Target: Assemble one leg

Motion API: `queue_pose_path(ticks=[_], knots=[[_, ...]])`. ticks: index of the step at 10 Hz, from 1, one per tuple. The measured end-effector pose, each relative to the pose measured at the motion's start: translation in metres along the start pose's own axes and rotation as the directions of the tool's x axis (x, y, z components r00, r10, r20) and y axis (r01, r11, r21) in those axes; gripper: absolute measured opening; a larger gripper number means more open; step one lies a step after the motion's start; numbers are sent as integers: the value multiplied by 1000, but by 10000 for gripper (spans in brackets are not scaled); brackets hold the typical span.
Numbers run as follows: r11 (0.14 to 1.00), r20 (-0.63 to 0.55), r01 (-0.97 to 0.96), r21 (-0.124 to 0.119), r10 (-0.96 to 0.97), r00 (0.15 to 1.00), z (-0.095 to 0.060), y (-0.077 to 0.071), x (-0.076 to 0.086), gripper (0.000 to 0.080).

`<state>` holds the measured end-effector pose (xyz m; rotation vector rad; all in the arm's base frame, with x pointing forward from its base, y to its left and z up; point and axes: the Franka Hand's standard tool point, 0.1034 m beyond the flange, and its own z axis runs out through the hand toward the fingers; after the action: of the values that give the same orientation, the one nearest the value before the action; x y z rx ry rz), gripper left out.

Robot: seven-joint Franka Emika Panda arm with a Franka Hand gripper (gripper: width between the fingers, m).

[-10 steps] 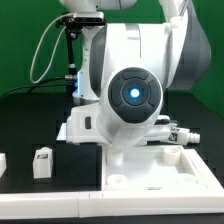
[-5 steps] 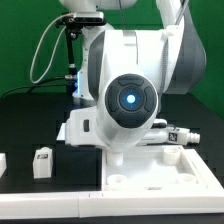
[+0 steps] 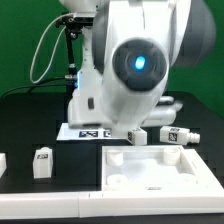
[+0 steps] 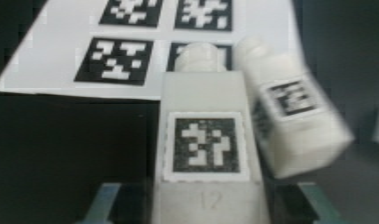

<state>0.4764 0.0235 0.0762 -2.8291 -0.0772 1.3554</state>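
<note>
Well, in the exterior view the marker board [image 3: 90, 133] lies mid-frame, the leg [image 3: 135, 135] just right of centre, and a second leg [image 3: 175, 135] further right. The wrist view shows the gripper [image 4: 204, 203] astride the leg; whether it presses, I cannot tell. I think it should clamp squarely and lift straight, not dragging the second leg.

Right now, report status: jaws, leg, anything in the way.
Jaws flank one leg; grip unconfirmed. Second leg tilted close beside it, could snag. Marker board just beyond.
</note>
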Motion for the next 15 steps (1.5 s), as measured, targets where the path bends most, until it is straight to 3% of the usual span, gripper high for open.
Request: queue_pose_path(ticks=[2, 3, 6, 7, 9, 10, 11, 13, 15], knots=[[1000, -160, -14, -10, 12, 987, -38, -25, -18, 284], [1000, -238, 1, -15, -4, 971, -44, -31, -14, 284], [1000, -412, 1, -12, -6, 911, -46, -29, -11, 285], [1000, -500, 3, -13, -9, 866, -54, -30, -4, 285], [998, -639, 50, -46, -68, 766, -98, -43, 9, 285], [994, -730, 86, -67, -107, 675, -120, -42, 22, 285], [994, -784, 76, -72, -104, 612, -128, -44, 24, 285], [995, -851, 65, -80, -102, 516, -125, -41, 26, 285], [995, -926, 47, -88, -99, 363, -131, -39, 31, 286]])
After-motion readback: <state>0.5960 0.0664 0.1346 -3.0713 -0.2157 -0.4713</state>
